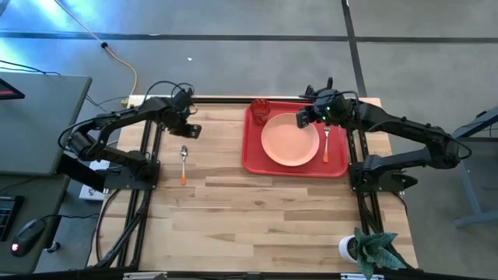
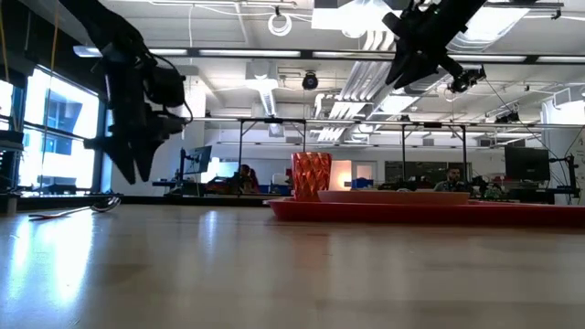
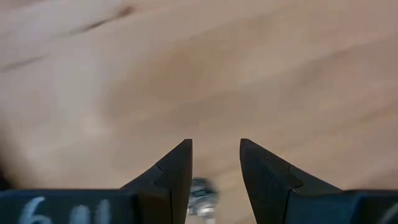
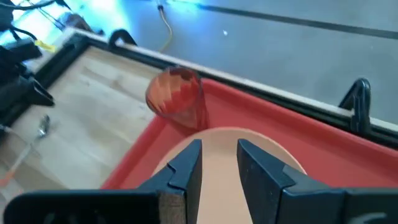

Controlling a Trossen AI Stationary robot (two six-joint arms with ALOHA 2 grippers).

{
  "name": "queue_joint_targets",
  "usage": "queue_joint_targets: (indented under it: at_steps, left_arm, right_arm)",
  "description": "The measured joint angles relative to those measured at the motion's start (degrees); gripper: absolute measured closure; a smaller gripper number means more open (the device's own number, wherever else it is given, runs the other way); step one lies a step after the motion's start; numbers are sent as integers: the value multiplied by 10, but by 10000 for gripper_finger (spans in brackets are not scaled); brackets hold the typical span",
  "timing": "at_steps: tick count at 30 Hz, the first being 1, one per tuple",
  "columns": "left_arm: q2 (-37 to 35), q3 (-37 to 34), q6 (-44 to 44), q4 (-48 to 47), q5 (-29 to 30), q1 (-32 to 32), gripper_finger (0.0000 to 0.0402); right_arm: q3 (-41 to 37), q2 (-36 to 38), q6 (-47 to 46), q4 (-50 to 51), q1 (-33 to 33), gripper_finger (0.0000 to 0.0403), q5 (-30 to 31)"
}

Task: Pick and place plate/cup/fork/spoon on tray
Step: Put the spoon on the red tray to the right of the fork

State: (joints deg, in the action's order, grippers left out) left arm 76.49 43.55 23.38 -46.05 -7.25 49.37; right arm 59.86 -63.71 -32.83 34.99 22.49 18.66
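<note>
The red tray (image 1: 253, 159) lies at the table's far right. On it rest the peach plate (image 1: 290, 140), the red-orange cup (image 1: 259, 109) upright in the tray's far left corner, and the fork (image 1: 326, 145) flat to the right of the plate. The spoon (image 1: 184, 163) lies flat on the wood, left of the tray, its bowl toward the far edge. My left gripper (image 1: 191, 129) hovers open just beyond the spoon's bowl (image 3: 202, 196), above the table. My right gripper (image 1: 303, 119) hovers open and empty over the plate's far edge (image 4: 217, 140).
A white pot with a green plant (image 1: 366, 249) stands at the table's near right corner. The wooden table (image 1: 257, 218) shows bare boards across its near half. Black frame rails (image 1: 148, 155) run along both sides under the arms.
</note>
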Motion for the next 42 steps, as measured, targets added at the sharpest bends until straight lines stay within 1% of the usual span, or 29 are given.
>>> queue_joint_targets:
  at_steps: [2, 6, 11, 15, 20, 28, 32, 37, 42]
  left_arm:
    - [0, -13, 24, -1, 26, -1, 277]
    - [0, -36, 46, 1, 29, 0, 277]
    - [0, -59, 39, 1, 29, 0, 277]
    - [0, -78, 21, 7, 29, 0, 277]
    - [0, -83, -16, 12, 11, 0, 278]
    - [0, -83, -60, 9, -61, 2, 288]
    - [0, -83, -84, -6, -60, 2, 291]
    - [0, -83, -87, -6, -63, 2, 292]
    - [0, -83, -91, -12, -75, 2, 301]
  right_arm:
    - [0, 0, -4, 16, -6, 309, 2]
    - [0, 0, -21, 42, -24, 309, 10]
    - [0, 0, -32, 46, -46, 309, 33]
    - [0, 0, -46, 47, -55, 309, 39]
    - [0, 0, -51, 47, -58, 309, 41]
    - [0, 0, -53, 47, -57, 309, 42]
    - [0, 0, -53, 47, -57, 309, 33]
    - [0, 0, -58, 47, -57, 309, 32]
    - [0, 0, -58, 47, -57, 309, 31]
